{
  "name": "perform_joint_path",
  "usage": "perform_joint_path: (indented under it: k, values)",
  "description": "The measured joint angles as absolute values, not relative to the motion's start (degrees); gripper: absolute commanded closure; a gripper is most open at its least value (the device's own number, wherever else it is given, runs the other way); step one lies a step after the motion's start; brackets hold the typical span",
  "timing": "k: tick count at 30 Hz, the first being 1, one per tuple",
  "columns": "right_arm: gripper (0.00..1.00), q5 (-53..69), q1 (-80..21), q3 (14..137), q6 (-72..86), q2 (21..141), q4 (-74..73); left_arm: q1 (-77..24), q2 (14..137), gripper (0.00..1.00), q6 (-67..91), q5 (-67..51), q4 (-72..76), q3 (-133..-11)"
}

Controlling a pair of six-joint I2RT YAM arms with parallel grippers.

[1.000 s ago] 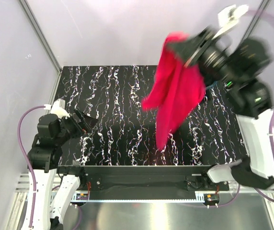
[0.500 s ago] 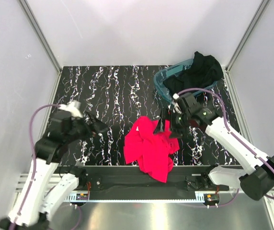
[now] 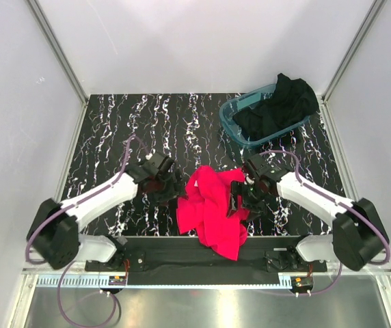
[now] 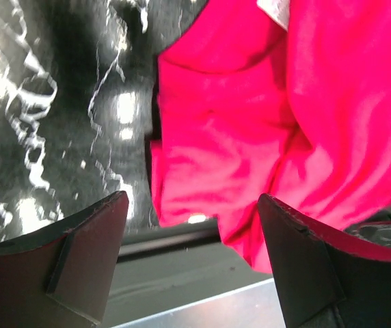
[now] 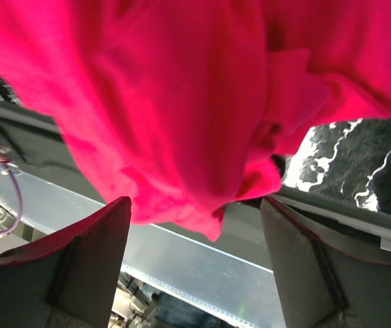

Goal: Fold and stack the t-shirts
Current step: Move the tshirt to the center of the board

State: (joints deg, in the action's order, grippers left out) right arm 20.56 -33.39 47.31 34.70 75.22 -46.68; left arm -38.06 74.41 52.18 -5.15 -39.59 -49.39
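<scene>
The pinkish-red t-shirt point(image 3: 212, 212) lies crumpled at the table's near edge, and part of it hangs over that edge. My left gripper point(image 3: 173, 191) is open at the shirt's left side; in the left wrist view the red cloth point(image 4: 264, 123) lies beyond the spread fingers point(image 4: 79, 260). My right gripper point(image 3: 235, 198) is open at the shirt's right side, low over the cloth point(image 5: 195, 102), with nothing between its fingers point(image 5: 305, 266). The black t-shirt point(image 3: 281, 102) is heaped in the teal tub point(image 3: 231, 117) at the back right.
The black marbled table point(image 3: 134, 130) stretches left and back of the shirt. A dark rail with the arm bases point(image 3: 182, 249) runs along the near edge. White walls and metal posts point(image 3: 59, 51) close in the sides.
The red shirt has dropped from high in the air in the right gripper onto the table's near edge. The right gripper let go and came down beside it. The left arm has swung right to the shirt.
</scene>
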Motion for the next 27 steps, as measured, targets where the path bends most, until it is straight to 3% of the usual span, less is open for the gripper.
perform_joint_path:
  k: [4, 7, 11, 15, 16, 18, 19, 20, 23, 27]
  values:
    - [0.24, 21.63, -33.34, 45.36, 34.41, 78.74, -43.86, -36.84, 80.12, 0.21, 52.18, -7.55, -34.79, -48.84]
    - [0.36, 22.59, -33.32, 45.15, 34.26, 80.14, -42.11, -36.18, 84.27, 0.24, 52.14, -9.43, -31.79, -47.88]
    - [0.47, 23.81, -33.32, 45.15, 34.20, 80.88, -40.36, -35.27, 86.74, 0.34, 51.83, -12.34, -28.27, -46.26]
    - [0.61, 24.71, -33.32, 45.47, 34.15, 82.02, -39.42, -33.61, 87.85, 0.56, 51.22, -15.14, -24.93, -45.47]
    - [0.65, 24.80, -33.32, 45.65, 34.11, 82.41, -39.38, -33.19, 87.94, 0.71, 51.07, -15.79, -24.12, -45.06]
    - [0.73, 25.02, -33.32, 46.22, 34.02, 83.26, -39.42, -32.10, 87.96, 0.85, 50.85, -16.99, -22.94, -43.99]
    - [0.78, 25.08, -33.32, 46.61, 33.87, 83.66, -39.48, -31.51, 87.94, 0.96, 50.43, -17.54, -22.55, -43.46]
    - [0.83, 25.15, -33.32, 47.09, 33.65, 83.99, -39.53, -31.14, 87.92, 1.00, 49.87, -18.11, -22.48, -43.09]
    - [0.92, 25.45, -33.32, 48.84, 33.08, 84.64, -39.99, -27.42, 86.59, 1.00, 48.62, -18.59, -23.20, -42.74]
    - [0.93, 26.17, -33.32, 52.38, 32.16, 84.73, -41.63, -20.84, 80.20, 1.00, 45.84, -17.06, -28.49, -44.36]
